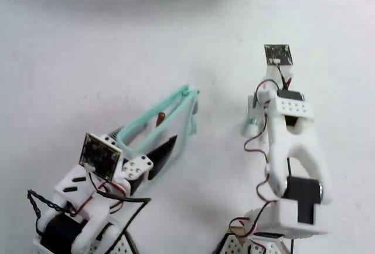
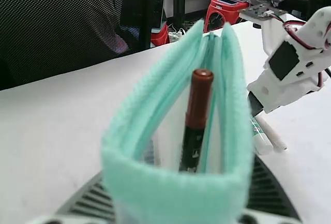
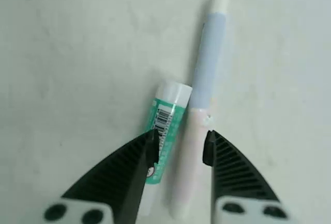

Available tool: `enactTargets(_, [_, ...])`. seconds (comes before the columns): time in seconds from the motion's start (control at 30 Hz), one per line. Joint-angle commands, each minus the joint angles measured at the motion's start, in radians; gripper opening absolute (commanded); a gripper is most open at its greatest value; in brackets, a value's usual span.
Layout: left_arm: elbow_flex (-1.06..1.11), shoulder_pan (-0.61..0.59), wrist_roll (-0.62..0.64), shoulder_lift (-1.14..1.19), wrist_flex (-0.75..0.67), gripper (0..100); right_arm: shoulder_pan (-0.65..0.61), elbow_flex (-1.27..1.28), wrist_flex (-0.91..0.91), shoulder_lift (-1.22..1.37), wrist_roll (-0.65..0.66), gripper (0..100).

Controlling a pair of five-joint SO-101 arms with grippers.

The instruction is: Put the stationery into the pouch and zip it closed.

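Note:
A clear pouch (image 1: 170,116) with mint-green edging lies at the table's centre left, its mouth (image 2: 170,182) held apart. A brown marker (image 1: 160,117) stands inside it (image 2: 196,110). My left gripper (image 1: 157,153) is shut on the pouch's near end. Two pens lie side by side on the table to the right: a green-and-white one (image 3: 168,115) and a pale pink-and-lavender one (image 3: 207,79). My right gripper (image 3: 180,144) is open just over them, its fingers either side of the pink pen's lower part. The left wrist view has that gripper (image 2: 256,105) above both pens (image 2: 264,136).
The white table (image 1: 88,48) spreads wide around the pouch and toward the far edge. The right arm's body (image 1: 293,148) stands over the table's right front. Dark chairs and a red stool (image 2: 227,6) lie beyond the far edge.

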Motion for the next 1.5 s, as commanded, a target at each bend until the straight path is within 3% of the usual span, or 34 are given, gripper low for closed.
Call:
enactTargets(0.0, [-0.005, -0.004, 0.003, -0.001, -0.018, 24, 0.005, -0.106, 0.033, 0.047, -0.025, 14.2])
enactTargets(0.67, [-0.005, -0.033, 0.003, -0.001, -0.020, 24, -0.076, -0.121, -0.010, 0.156, -0.003, 14.0])
enactTargets(0.8, [-0.005, -0.048, 0.003, -0.001, -0.021, 24, -0.082, -0.233, 0.087, 0.252, 0.048, 13.6])
enactTargets(0.93, [-0.003, -0.047, 0.003, -0.001, -0.018, 24, -0.084, -0.324, 0.156, 0.323, 0.054, 1.8])
enactTargets(1.13, [-0.003, -0.047, 0.003, -0.001, -0.018, 24, -0.085, -0.331, 0.159, 0.334, 0.054, 1.9])
enactTargets(1.3, [0.025, -0.042, 0.003, -0.001, -0.037, 24, -0.087, -0.242, 0.108, 0.245, 0.054, 1.9])
enactTargets(1.47, [0.029, -0.047, 0.003, -0.001, -0.038, 24, -0.093, -0.074, 0.059, -0.088, 0.055, 1.9])
